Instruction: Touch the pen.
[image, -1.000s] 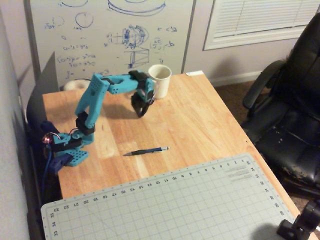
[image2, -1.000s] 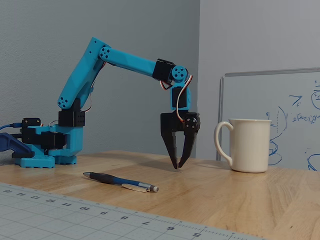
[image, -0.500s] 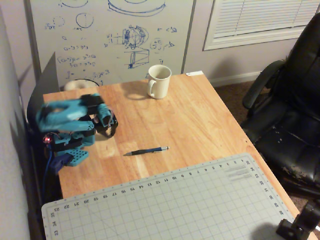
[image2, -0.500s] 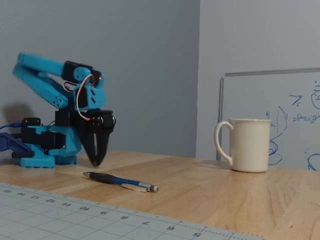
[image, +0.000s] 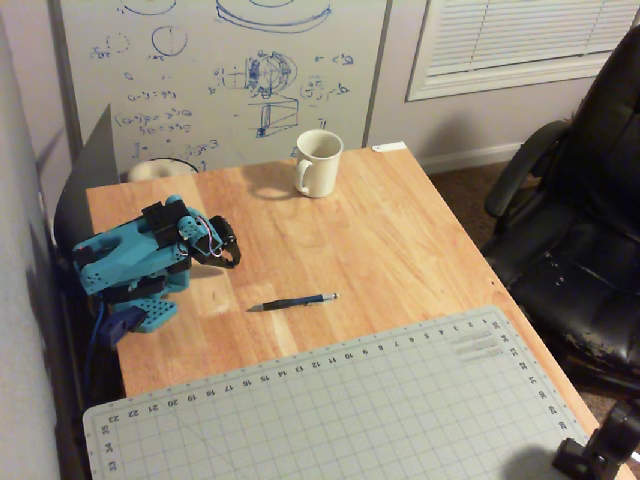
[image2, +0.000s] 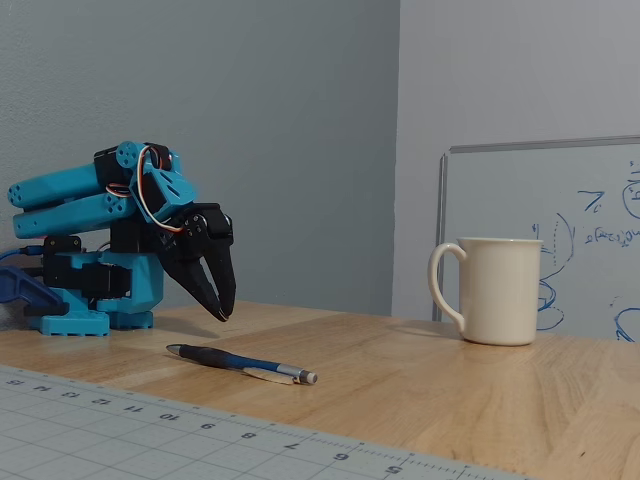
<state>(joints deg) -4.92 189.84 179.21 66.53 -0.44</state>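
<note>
The pen (image: 292, 301) is thin and dark with a bluish barrel and a silvery tip. It lies flat on the wooden table (image: 400, 240), just above the cutting mat's edge, and also shows in the fixed view (image2: 240, 363). My blue arm is folded at the table's left side. Its black gripper (image: 234, 260) hangs tips-down a little above the wood, apart from the pen, up and to the left of it. In the fixed view the gripper (image2: 221, 313) has its fingers nearly together and holds nothing.
A cream mug (image: 319, 162) stands at the table's far edge, also in the fixed view (image2: 495, 290). A grey cutting mat (image: 340, 410) covers the near part. A whiteboard (image: 220, 70) leans behind. A black office chair (image: 580, 230) stands to the right.
</note>
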